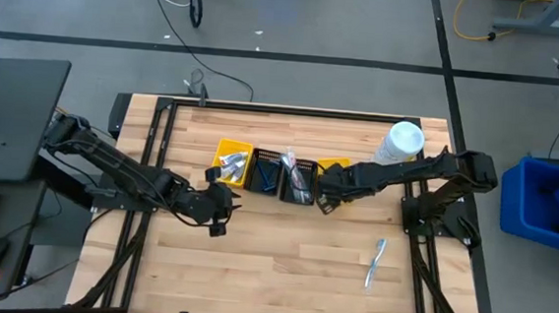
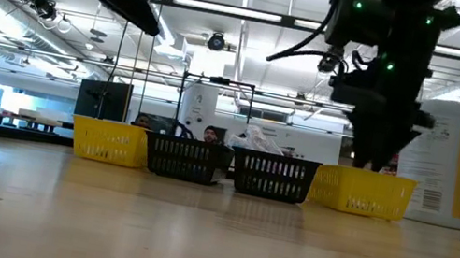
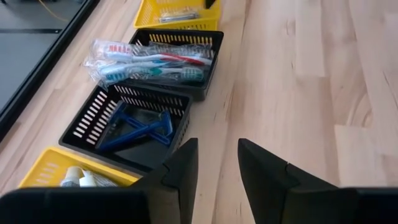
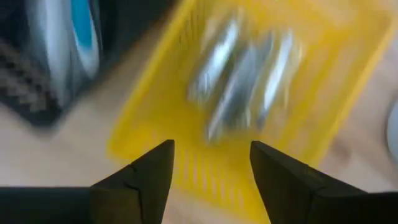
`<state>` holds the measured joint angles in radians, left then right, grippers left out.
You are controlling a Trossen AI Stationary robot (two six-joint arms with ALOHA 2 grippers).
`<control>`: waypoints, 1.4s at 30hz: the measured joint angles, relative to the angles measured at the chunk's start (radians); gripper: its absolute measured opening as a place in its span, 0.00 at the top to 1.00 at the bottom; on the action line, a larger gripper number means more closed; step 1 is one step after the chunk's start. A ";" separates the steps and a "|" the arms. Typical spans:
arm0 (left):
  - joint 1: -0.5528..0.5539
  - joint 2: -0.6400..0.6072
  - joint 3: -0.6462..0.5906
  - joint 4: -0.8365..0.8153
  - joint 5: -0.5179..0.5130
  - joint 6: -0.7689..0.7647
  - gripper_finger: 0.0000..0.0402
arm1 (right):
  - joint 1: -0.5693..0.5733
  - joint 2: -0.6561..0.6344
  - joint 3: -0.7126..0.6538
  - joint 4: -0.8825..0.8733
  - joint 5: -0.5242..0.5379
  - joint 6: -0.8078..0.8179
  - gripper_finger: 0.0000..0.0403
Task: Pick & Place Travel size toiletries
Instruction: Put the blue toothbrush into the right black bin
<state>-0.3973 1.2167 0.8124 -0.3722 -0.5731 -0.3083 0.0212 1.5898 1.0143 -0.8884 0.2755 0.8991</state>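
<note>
Worktop [image 1: 282,265] of pale wood fills the middle of the high view, with a large white bottle [image 1: 401,143] at its upper right. Four baskets sit in a row at upper centre: a yellow basket [image 1: 232,163] with tubes, a black basket [image 3: 127,124] holding blue razors [image 3: 140,129], another black basket [image 3: 186,46] with wrapped toothbrushes [image 3: 149,62], and a far yellow basket [image 4: 249,99] holding silvery packets [image 4: 242,81]. The right gripper [image 4: 210,165] hovers over that far basket, jaws released and empty. The left gripper [image 3: 217,165] sits left of centre, jaws released. One lone wrapped item [image 1: 376,263] lies lower right.
</note>
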 joint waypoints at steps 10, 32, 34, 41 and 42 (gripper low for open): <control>0.000 0.000 0.000 0.005 -0.001 -0.020 0.70 | 0.152 -0.018 0.088 -0.496 -0.248 0.338 0.53; 0.000 0.000 0.001 0.004 0.000 -0.018 0.70 | 0.715 -0.038 0.083 -0.366 -0.404 1.349 0.37; 0.000 0.000 0.001 0.004 0.000 -0.018 0.70 | 0.736 -0.038 0.060 -0.329 -0.381 1.409 0.36; 0.000 0.000 0.001 0.004 0.001 -0.029 0.70 | 0.756 -0.037 -0.114 -0.106 -0.308 1.505 0.35; 0.000 0.000 0.001 0.004 0.001 -0.029 0.70 | 0.756 -0.037 -0.141 -0.094 -0.311 1.513 0.36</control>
<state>-0.3973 1.2171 0.8131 -0.3679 -0.5724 -0.3375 0.7773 1.5532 0.8732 -0.9829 -0.0356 2.4125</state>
